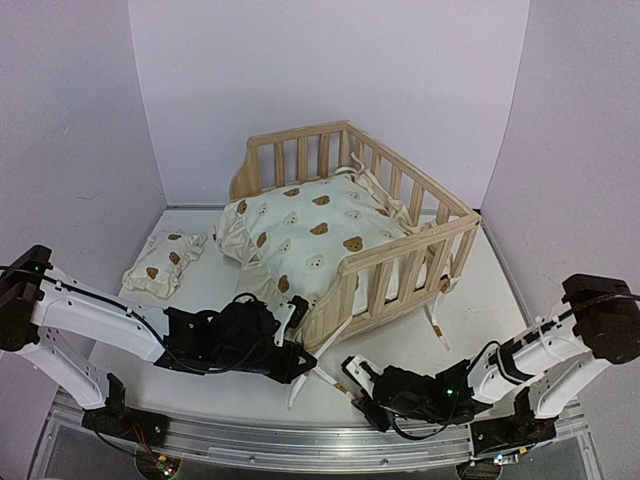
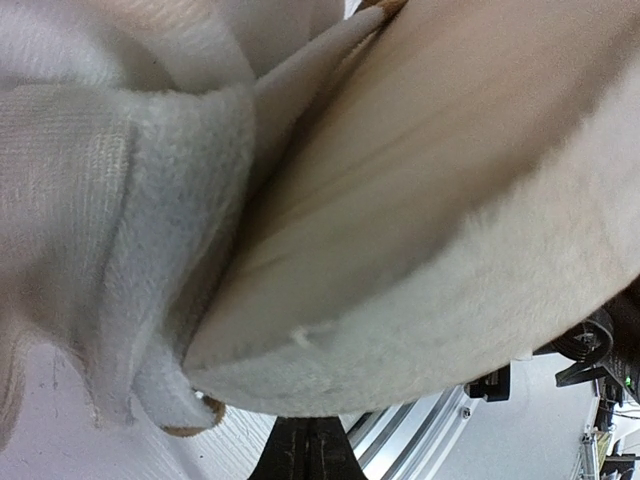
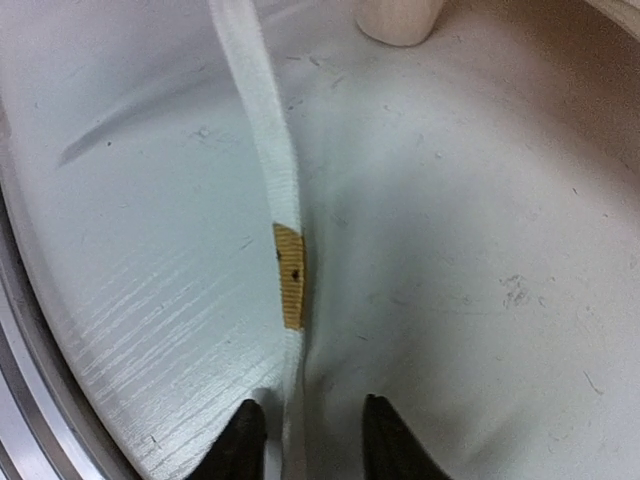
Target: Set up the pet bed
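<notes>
Your right wrist view: right gripper (image 3: 312, 438) spread, tie (image 3: 268, 150) running between. Left wrist view: cushion (image 2: 110, 200) against frame (image 2: 430, 190); left gripper (image 1: 298, 355) state unreadable. Only top view shows pillow (image 1: 165, 262), left middle.

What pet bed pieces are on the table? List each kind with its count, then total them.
Wooden frame: 1
Bear-print cushion: 1
Small pillow: 1
Total: 3
</notes>
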